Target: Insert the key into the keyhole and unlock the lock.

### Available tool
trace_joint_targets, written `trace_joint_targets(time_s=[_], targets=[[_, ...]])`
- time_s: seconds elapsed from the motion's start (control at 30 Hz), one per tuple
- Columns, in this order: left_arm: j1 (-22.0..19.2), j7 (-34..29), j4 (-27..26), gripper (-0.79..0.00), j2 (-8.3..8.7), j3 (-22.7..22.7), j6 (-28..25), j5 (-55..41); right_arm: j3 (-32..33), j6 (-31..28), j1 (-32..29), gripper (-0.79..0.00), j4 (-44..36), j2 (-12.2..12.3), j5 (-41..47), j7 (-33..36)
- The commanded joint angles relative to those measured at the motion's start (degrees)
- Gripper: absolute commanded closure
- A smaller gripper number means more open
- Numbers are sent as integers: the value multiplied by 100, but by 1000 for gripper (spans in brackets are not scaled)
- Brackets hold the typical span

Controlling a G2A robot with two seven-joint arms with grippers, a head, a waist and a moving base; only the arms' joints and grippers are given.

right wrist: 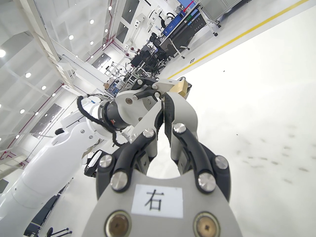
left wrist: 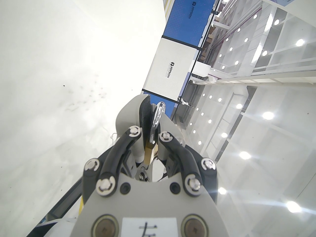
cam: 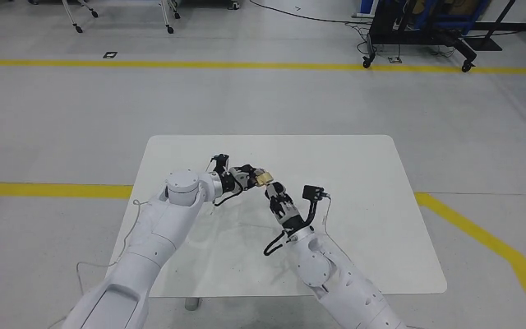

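The lock [cam: 263,176] is mostly covered: in the left wrist view only a strip of its brass body and the silver loop show between the fingers, and in the right wrist view just one brass corner juts past the left gripper [cam: 246,177]. A thin pale sliver [right wrist: 162,106] sits between the pads of the right gripper [cam: 274,192]. It is too slim to tell whether it is the key, and the top view is too small to settle it. The left gripper is clamped tight on the lock and holds it above the middle of the white table [cam: 353,164], with the arm bent in from the left side. The right gripper's fingers are pressed almost together, their tips pointing up at the lock from just beside it, and its forearm rises from the table's near edge.
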Motion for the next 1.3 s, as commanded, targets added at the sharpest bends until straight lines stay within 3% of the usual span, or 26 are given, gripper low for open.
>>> trace_joint_targets(time_s=[0.0,0.1,0.3,0.4,0.6,1.27], targets=[[0,3,1,0,-2,0,-4,-1,37,-9,-37,0,-19,3,-29,39],[-5,4,3,0,-3,6,6,17,113,-155,-105,0,-68,9,81,157],[13,99,-13,0,-7,-15,-38,11,687,-1127,-366,0,-226,95,1764,1141],[45,153,-57,0,-2,-41,-81,12,915,-1123,-412,0,-234,126,2384,1596],[76,244,-117,0,6,-65,-74,67,975,-824,-330,0,-161,110,2805,1976],[117,379,-245,0,10,-28,-18,305,902,-494,-70,0,23,0,3111,2133]])
